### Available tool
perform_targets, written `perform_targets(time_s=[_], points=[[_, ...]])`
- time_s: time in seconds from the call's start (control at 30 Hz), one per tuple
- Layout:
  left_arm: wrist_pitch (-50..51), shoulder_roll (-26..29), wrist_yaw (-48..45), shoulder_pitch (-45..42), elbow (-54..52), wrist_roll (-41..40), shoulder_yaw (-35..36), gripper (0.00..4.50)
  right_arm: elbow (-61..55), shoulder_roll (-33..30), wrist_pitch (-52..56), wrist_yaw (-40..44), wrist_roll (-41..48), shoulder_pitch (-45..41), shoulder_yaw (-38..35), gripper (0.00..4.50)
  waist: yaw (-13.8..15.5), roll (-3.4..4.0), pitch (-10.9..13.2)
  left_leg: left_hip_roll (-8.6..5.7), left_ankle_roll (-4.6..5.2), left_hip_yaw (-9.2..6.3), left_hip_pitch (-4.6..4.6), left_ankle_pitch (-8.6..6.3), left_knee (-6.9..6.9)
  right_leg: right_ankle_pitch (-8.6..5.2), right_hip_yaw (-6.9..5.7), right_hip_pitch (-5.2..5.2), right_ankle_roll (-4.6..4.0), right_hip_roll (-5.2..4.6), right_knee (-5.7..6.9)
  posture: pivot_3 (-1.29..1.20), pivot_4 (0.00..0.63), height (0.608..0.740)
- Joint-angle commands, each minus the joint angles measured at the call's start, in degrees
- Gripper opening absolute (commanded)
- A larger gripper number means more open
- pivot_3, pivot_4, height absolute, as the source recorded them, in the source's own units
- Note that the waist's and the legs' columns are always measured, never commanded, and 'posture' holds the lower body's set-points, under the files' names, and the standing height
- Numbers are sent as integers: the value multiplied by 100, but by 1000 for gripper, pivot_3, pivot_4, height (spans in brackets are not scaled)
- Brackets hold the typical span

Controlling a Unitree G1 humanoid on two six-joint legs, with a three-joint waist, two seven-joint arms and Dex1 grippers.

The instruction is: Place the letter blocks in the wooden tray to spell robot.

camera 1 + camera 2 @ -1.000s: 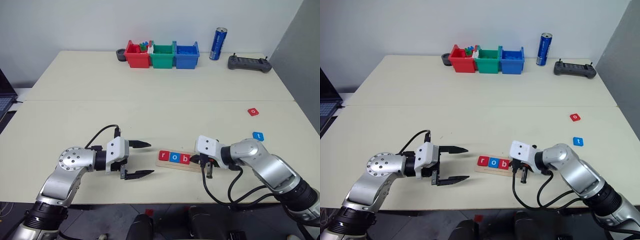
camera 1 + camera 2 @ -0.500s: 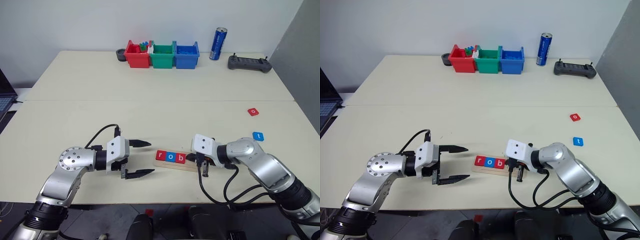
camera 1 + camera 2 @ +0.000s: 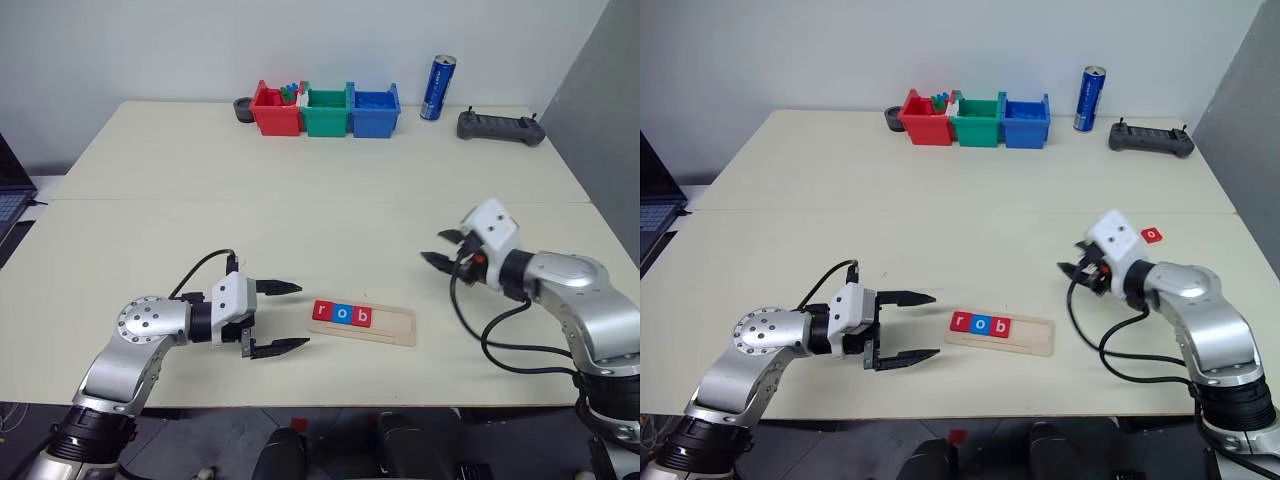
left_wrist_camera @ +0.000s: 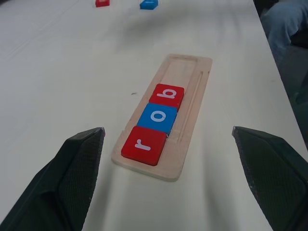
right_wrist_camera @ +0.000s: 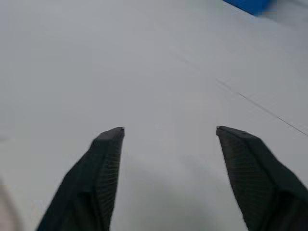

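The small flat red square letter block (image 3: 1151, 235) lies just beyond the right tool (image 3: 1077, 270), whose fingers gape empty, far from the left tool (image 3: 905, 328), also wide open.

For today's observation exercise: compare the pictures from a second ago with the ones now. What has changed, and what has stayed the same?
The right gripper left the near end of the wooden tray, swung up and out to the right, and opened with nothing in it. The tray slid slightly left. The r, o and b blocks stayed in the tray, the left gripper kept open beside it, and the loose red block did not move.
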Motion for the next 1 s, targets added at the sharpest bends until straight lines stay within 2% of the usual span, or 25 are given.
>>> perform_targets(time_s=[0.03, 0.17, 0.43, 0.6, 0.73, 1.0], points=[[-188, -47, -60, -144, 225, -52, 133, 4500, 611, -49, -572, -342, -162, -217, -374, 4364, -2, 0, 0, 0, 0, 0, 0, 0, 0, 0, 0, 0, 0, 0, 0, 0, 150, 740], [-396, -100, -125, -143, 427, -1, 112, 4500, 1951, -132, -1137, -511, -371, -754, -320, 4443, -62, 1, 1, 1, 1, 7, 5, 0, -2, 1, 6, 0, -1, 2, 2, 0, 150, 740], [-534, -67, -130, 146, 198, 8, 141, 4500, 5904, -152, -2343, -396, -810, -2669, 57, 4443, -155, 3, 2, 0, 1, 9, 6, 0, -4, 1, 8, 0, -3, 0, 2, 0, 150, 740], [-352, 17, -78, 186, -53, -48, 193, 4500, 7884, -187, -2892, -416, -1029, -3648, 129, 4443, -162, 6, 4, -2, 3, 9, 2, -1, -6, 2, 7, -1, -3, -2, 1, 0, 150, 740], [-145, 63, -21, 97, -190, -86, 195, 4500, 8711, -207, -3110, -565, -1191, -4007, 115, 4443, -162, 6, 4, -4, 3, 8, 2, -2, -7, 2, 8, -1, -3, -4, 0, 0, 150, 740], [77, 113, 58, 36, -367, -83, 199, 4500, 9137, -98, -2934, -786, -1081, -4136, -213, 4443, -173, 6, 4, -4, 3, 8, 3, -2, -6, 2, 9, -1, -3, -3, 3, 0, 150, 740]])
